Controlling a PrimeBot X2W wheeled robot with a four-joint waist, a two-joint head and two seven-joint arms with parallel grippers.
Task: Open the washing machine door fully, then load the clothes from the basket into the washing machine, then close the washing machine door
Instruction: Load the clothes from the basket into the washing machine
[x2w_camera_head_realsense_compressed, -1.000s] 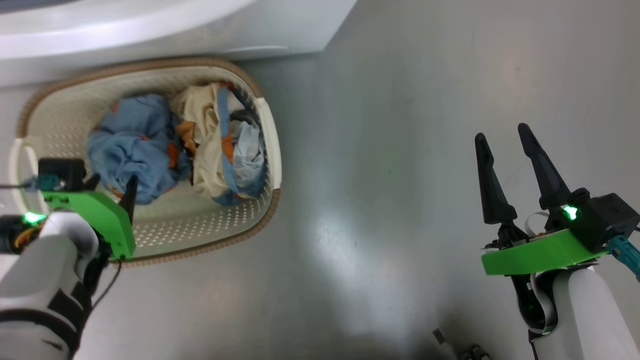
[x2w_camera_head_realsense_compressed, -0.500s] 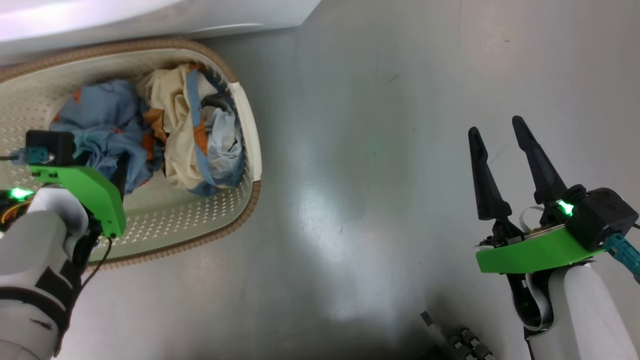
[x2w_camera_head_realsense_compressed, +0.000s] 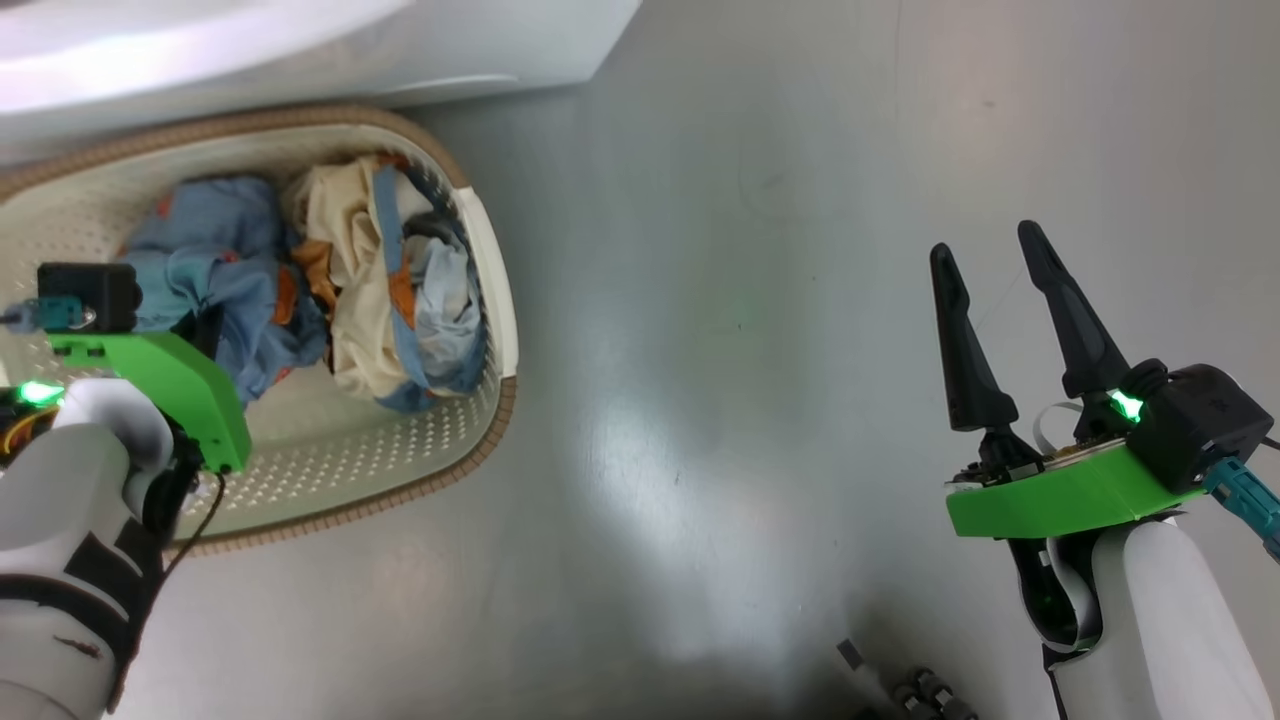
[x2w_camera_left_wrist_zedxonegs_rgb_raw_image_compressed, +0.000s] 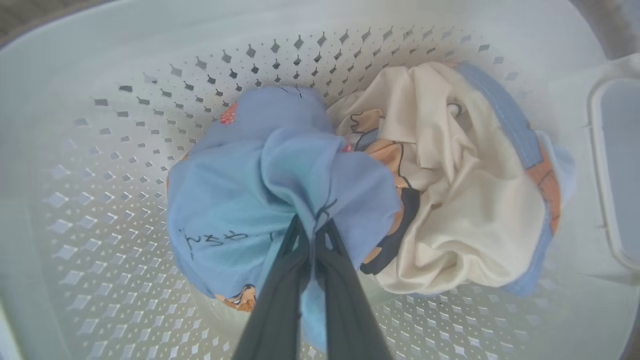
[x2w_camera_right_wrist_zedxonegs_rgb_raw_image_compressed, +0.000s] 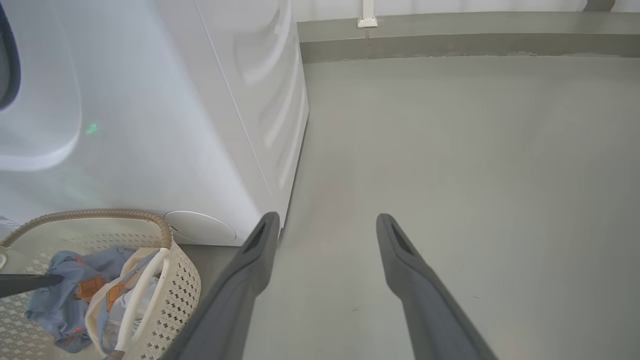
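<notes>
1. Left gripper (x2w_camera_left_wrist_zedxonegs_rgb_raw_image_compressed: 312, 235): jaws pinched together on a fold of the light blue garment (x2w_camera_left_wrist_zedxonegs_rgb_raw_image_compressed: 240, 200), bunching it for lifting.
2. Cream garment (x2w_camera_left_wrist_zedxonegs_rgb_raw_image_compressed: 450, 200) touches it; both lie inside the basket (x2w_camera_left_wrist_zedxonegs_rgb_raw_image_compressed: 125, 125).
3. Right gripper (x2w_camera_head_realsense_compressed: 985, 240): fingers spread wide, empty, parked over the floor (x2w_camera_head_realsense_compressed: 750, 350).
4. Washing machine (x2w_camera_right_wrist_zedxonegs_rgb_raw_image_compressed: 150, 125) stands just behind the basket, possibly touching.

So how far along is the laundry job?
Nothing is loaded: the cream garment and light blue garment lie in the basket. In hand: the left gripper, jaws shut on the blue one. Left: move both into the washing machine, then close it.
</notes>
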